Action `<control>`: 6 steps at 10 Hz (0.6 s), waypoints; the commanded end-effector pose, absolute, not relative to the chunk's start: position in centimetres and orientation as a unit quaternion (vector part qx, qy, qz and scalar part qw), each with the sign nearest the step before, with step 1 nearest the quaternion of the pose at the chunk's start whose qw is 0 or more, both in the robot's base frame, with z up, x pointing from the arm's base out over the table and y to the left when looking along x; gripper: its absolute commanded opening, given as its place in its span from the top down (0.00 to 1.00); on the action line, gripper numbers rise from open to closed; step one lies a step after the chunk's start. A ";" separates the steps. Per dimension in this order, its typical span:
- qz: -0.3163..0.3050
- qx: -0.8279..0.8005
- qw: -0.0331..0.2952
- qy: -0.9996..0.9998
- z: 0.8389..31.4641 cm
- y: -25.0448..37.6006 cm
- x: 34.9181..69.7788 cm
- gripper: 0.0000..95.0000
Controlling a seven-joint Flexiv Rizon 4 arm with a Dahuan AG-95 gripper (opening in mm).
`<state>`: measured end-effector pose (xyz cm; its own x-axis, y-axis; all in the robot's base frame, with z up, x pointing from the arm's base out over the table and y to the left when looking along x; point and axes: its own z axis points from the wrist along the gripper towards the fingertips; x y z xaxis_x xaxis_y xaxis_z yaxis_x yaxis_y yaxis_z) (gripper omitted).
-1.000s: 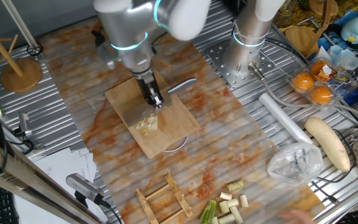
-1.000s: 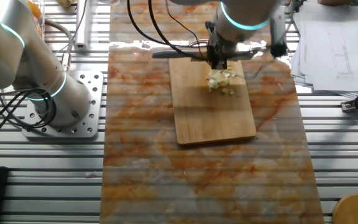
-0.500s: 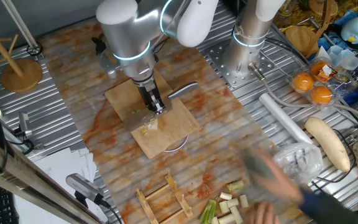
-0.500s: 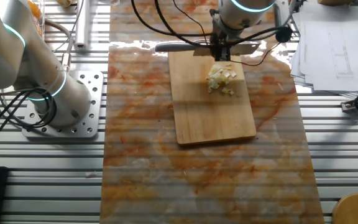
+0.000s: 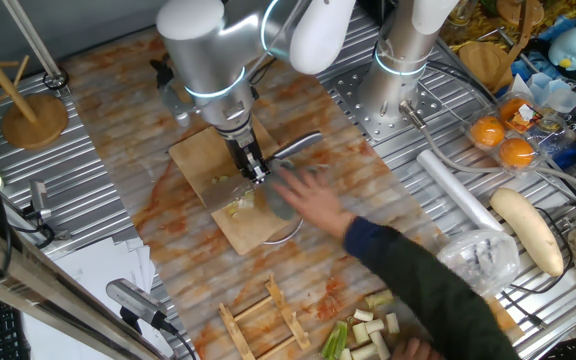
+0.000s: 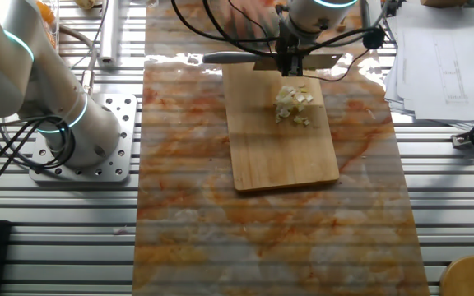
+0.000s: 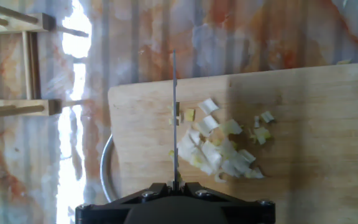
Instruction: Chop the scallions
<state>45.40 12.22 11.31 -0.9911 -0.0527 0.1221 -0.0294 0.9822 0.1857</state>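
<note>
The cutting board [image 6: 282, 131] lay on the orange-mottled mat [image 6: 188, 205] covering the bench, and serves as landmark here. In the other fixed view its near half was bare wood, with open mat beyond its near edge and to both sides. The chopped scallions [image 6: 292, 104] sat as one loose pile on the board's far half, close to the far edge; in the hand view the bits [image 7: 219, 146] numbered roughly a dozen or more, too jumbled for an exact count, with a few strays a little apart from the pile. The bits showed no common direction.

The pincer [image 6: 291, 59] hung above the board's far edge, clenched on the knife [image 6: 262, 59]. The knife's long axis ran along that far edge, handle past the board's corner. In the hand view the blade [image 7: 174, 118] showed edge-on as a thin line just beside the pile, near the board's end.

A person's hand [image 5: 308, 198], blurred, reached in over the board beside the pincer, crowding that side. Away from the board, near the mat's edge, lay uncut scallion stalks [image 5: 363, 328], about eight segments, beside a wooden rack [image 5: 263, 320]. One white radish [image 5: 528, 230] lay farther off.
</note>
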 end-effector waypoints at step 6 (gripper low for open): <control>-0.094 0.082 0.071 -0.990 11.4 12.5 45.2 1.00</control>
<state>45.17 12.43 11.46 -0.9774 -0.1698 0.1260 -0.1436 0.9704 0.1939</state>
